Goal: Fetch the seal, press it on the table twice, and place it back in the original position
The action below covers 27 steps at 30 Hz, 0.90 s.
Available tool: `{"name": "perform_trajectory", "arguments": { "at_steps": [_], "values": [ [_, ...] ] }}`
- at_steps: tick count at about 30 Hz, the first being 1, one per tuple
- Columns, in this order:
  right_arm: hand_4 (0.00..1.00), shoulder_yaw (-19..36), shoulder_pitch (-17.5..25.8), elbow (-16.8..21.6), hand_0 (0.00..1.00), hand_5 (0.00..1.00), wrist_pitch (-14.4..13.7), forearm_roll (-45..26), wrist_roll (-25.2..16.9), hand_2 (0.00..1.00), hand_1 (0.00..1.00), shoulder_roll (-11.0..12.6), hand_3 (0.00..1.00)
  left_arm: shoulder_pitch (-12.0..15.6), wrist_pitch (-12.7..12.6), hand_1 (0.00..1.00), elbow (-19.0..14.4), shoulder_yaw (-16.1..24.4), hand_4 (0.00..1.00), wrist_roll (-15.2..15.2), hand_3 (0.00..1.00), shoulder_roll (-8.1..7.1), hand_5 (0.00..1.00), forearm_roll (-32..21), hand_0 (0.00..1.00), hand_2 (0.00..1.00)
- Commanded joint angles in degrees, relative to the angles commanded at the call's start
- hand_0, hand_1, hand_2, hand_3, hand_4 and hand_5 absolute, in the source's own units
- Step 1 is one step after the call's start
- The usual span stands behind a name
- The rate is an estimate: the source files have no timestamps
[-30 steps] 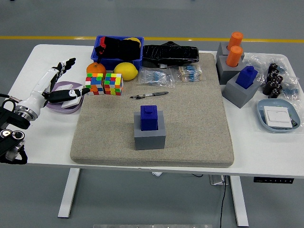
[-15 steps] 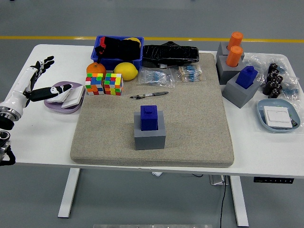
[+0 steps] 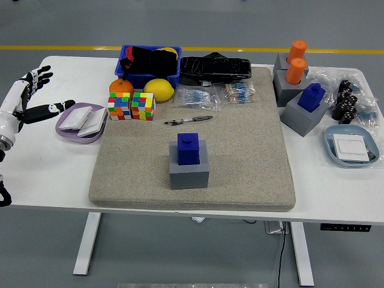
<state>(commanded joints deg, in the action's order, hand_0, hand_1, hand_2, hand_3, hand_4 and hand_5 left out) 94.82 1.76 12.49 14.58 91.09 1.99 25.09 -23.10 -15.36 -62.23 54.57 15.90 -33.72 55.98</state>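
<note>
A blue seal (image 3: 188, 148) stands upright in its grey holder block (image 3: 189, 171) in the middle of the tan mat (image 3: 240, 150). My left hand (image 3: 33, 96) is far off at the left edge of the table, fingers spread and holding nothing, just left of a purple dish (image 3: 82, 123). It is well apart from the seal. My right hand is out of view.
Two colour cubes (image 3: 132, 105), an orange (image 3: 121, 86), a lemon (image 3: 159, 89) and a blue bin (image 3: 149, 65) sit at the back left. A pen (image 3: 188, 120) lies behind the seal. At the right stand grey blocks with another blue seal (image 3: 311, 96) and orange seals (image 3: 296, 63), plus a blue dish (image 3: 351, 146).
My left hand has drawn back to the left, away from the purple dish toward the table's left edge. The seal and holder have not moved.
</note>
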Motion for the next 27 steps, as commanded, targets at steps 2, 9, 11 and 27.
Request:
{"name": "perform_trajectory", "arguments": {
  "at_steps": [2, 9, 11, 27],
  "values": [
    [0.824, 0.0, 0.0, 0.1, 0.789, 0.464, 0.0, 0.0, 0.0, 0.674, 0.7, 0.0, 0.648, 0.0, 0.0, 0.887, 0.0, 0.1, 0.998, 0.0, 0.894, 0.1, 0.2, 0.0, 0.91, 0.873],
    [0.824, 0.6, 0.2, -0.1, 0.789, 0.463, -0.1, 0.4, 0.0, 0.674, 0.699, -0.2, 0.647, -0.1, 0.0, 0.887, 0.0, 0.3, 0.997, -0.1, 0.892, 0.2, 0.194, 0.1, 0.904, 0.872],
    [0.824, 0.8, 0.3, 0.0, 0.789, 0.463, 0.0, 0.5, 0.1, 0.674, 0.699, -0.3, 0.647, -0.1, 0.0, 0.887, 0.0, 0.2, 0.997, -0.1, 0.892, 0.23, 0.194, 0.1, 0.904, 0.872],
    [0.822, 1.2, 0.3, 0.1, 0.789, 0.461, -0.1, 0.2, 0.1, 0.674, 0.7, -0.3, 0.647, -0.4, 0.0, 0.874, -0.4, 0.4, 0.977, -0.4, 0.89, -0.09, 0.172, 0.2, 0.895, 0.872]
  ]
}}
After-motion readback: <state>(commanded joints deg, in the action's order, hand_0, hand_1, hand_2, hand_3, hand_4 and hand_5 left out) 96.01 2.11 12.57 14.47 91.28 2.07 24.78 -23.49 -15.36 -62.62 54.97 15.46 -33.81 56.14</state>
